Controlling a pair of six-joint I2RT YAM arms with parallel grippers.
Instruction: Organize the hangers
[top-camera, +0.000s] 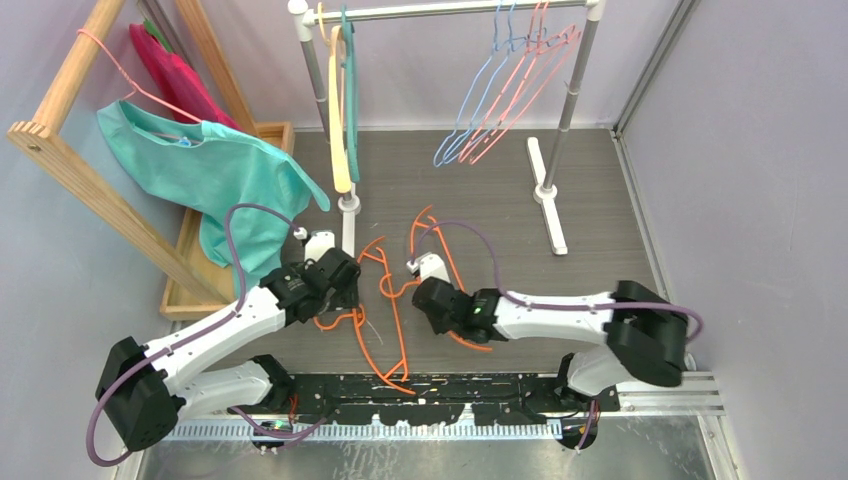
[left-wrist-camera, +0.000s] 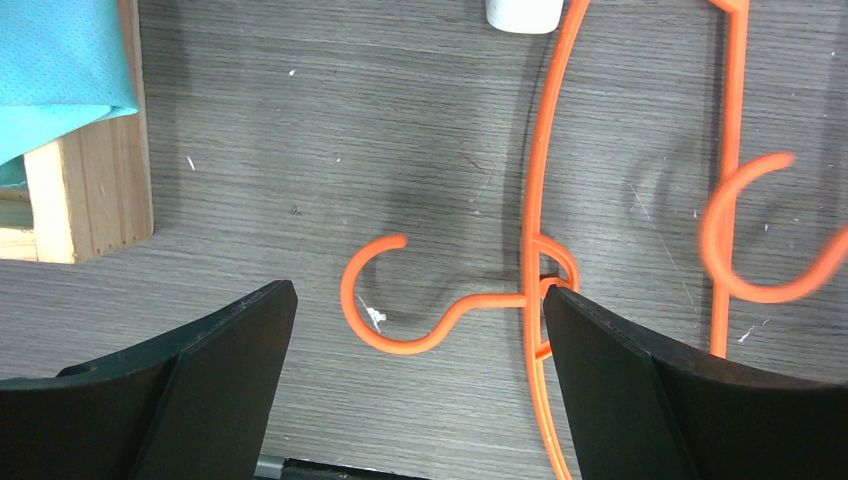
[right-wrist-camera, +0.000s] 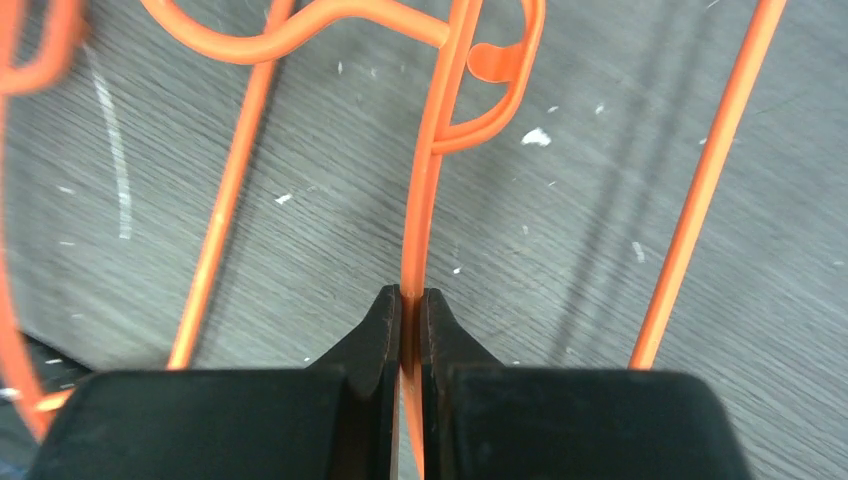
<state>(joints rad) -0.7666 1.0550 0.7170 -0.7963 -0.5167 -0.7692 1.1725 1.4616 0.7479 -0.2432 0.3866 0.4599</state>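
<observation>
Orange hangers (right-wrist-camera: 422, 200) lie tangled on worktop (top-camera: 600, 200) btwn our two hands. Right hand (right-wrist-camera: 410, 297) is pinched tight on one, long axis running straight ahead. Left hand (left-wrist-camera: 420, 293) gapes wide, holding nothing, w/ another's hook (left-wrist-camera: 385, 338) directly below it, so left is nearer that one.

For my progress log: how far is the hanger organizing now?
Done: pink and blue wire hangers, plus yellow and teal ones, hang on the rack. In hand: the right gripper is shut on one orange hanger; the left gripper is open over another orange hanger. Left: the orange hangers on the table.
</observation>
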